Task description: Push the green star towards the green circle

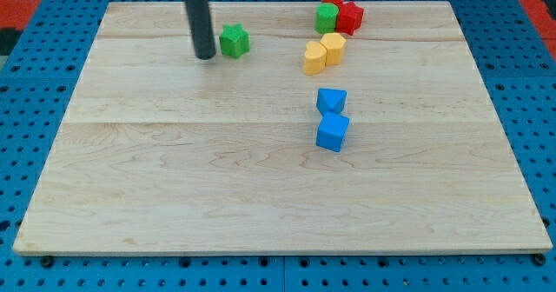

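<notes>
Near the view's top left, on the pale wooden surface (pixel 174 205), my tip (pixel 205 56) stands just left of the green star-shaped block (pixel 234 41). This end effector is a plain dark rod, with nothing to spread or pinch. Well to the right sits the green circular block (pixel 326 16), touching two red blocks (pixel 350 16).
</notes>
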`<action>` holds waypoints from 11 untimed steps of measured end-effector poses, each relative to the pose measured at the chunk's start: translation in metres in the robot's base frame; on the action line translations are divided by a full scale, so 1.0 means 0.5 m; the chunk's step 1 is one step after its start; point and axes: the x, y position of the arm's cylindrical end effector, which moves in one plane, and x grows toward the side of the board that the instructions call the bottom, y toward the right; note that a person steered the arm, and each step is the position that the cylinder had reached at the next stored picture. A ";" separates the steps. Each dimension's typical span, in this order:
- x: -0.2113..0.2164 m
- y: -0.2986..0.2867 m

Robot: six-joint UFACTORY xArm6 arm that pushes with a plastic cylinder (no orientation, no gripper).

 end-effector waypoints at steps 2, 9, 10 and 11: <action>-0.055 0.105; -0.104 0.349; -0.104 0.294; -0.104 0.170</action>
